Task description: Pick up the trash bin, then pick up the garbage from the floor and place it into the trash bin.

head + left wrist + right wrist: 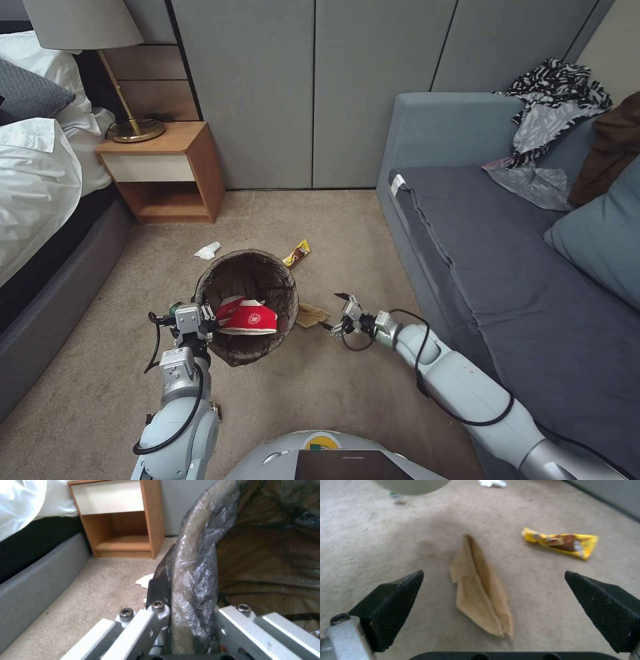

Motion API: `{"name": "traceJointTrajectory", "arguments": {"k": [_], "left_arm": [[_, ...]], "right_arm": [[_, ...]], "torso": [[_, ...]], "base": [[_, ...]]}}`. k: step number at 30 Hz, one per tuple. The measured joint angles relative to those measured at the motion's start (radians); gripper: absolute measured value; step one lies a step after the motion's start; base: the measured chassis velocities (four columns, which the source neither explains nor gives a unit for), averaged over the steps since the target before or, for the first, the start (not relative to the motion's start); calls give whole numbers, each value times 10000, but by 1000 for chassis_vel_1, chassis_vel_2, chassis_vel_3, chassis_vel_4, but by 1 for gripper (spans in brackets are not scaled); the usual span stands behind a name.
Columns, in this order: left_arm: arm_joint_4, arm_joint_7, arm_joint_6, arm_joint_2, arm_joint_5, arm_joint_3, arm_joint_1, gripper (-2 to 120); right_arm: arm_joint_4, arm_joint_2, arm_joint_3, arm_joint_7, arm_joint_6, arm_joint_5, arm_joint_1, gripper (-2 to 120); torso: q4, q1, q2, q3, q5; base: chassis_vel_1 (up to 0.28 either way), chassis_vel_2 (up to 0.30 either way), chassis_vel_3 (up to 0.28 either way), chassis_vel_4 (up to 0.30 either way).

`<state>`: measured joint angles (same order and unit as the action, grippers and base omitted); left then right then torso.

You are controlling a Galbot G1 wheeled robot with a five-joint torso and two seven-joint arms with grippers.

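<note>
The trash bin [248, 303] with its dark bag over the rim hangs above the carpet, held by my left gripper [200, 319], which is shut on the near-left rim [191, 587]. Red-white wrappers [248, 316] lie inside it. My right gripper [337, 313] is open, low over the carpet just right of the bin. A tan paper bag [481, 590] lies flat on the floor between its spread fingers [391, 605]. A yellow snack packet [297, 253] lies beyond the bin, and a white tissue [207, 251] lies to the bin's far left.
A bed [40, 200] runs along the left and a wooden nightstand [167, 170] with a lamp stands behind the tissue. A grey sofa [520, 267] with clothes and cushions fills the right side. Grey wall panels close the back.
</note>
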<state>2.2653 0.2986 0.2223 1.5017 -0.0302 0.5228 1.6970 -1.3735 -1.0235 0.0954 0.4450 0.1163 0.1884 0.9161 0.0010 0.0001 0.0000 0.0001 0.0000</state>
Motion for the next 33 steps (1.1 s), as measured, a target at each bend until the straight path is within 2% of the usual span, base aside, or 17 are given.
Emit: {"name": "traceJointTrajectory", "arguments": {"k": [12,22,29,33], "left_arm": [[-106,-1,0,69,38,-1,-39,3],[-166,-7,-28,157,140,-60,-3,3],[-165,-10,-60,173,175,-73,69,3],[-165,-9,-64,172,179,-71,74,3]], "right_arm": [[1104,-379,889,675,148,51,-863,100],[3073,-1482,1879,1027,442,-70,-2040,100],[4125,-1956,1852,1126,665,-258,-2422,100],[4330,-2030,1760,1140,729,-348,-2461,100]], "torso": [[0,0,0,-1,-1],[1,0,0,-1,-1],[1,0,1,-1,1],[0,0,1,-1,-2]], "base": [[0,0,0,0],[0,0,0,0],[0,0,0,0],[0,0,0,0]]}}
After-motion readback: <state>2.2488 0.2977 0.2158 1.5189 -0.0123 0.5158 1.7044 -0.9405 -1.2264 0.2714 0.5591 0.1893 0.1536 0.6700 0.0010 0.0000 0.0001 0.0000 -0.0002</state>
